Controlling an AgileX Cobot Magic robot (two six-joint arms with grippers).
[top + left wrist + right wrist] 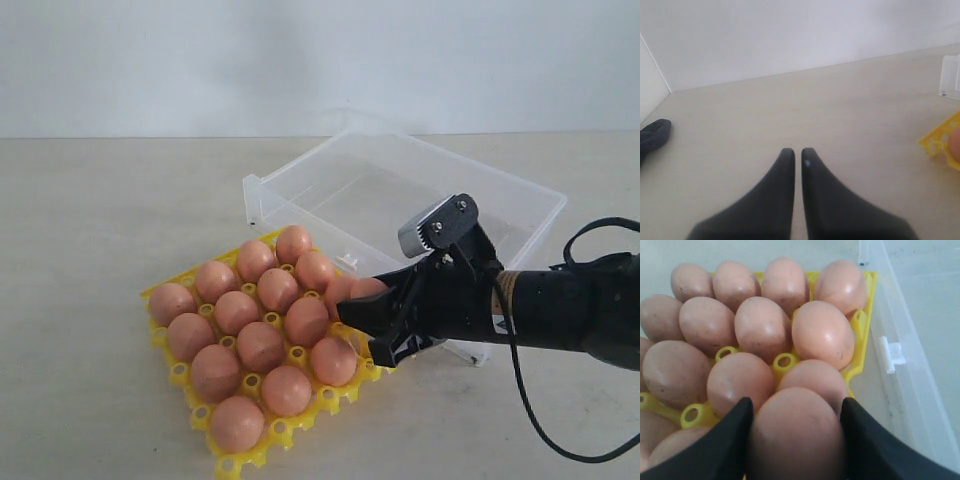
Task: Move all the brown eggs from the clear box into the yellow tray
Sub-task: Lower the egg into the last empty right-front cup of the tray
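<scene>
The yellow tray (pixel 178 373) lies at the front left of the table, its cups filled with several brown eggs (pixel 260 345). Behind it stands the clear box (pixel 520 200), with no eggs visible inside. My right gripper (pixel 362 322) reaches in from the right over the tray's right edge, shut on a brown egg (pixel 796 435) that sits between its black fingers (pixel 732 440). More eggs (pixel 822 334) and the tray rim (pixel 866 315) lie just beyond it. My left gripper (pixel 797 154) hovers over bare table, shut and holding nothing; a tray corner (pixel 935 142) shows at that view's edge.
A black cable (pixel 540 425) loops from the right arm onto the table at the front right. A dark object (pixel 654 137) lies at the edge of the left wrist view. A white clip (pixel 890 354) sticks out from the box wall beside the tray.
</scene>
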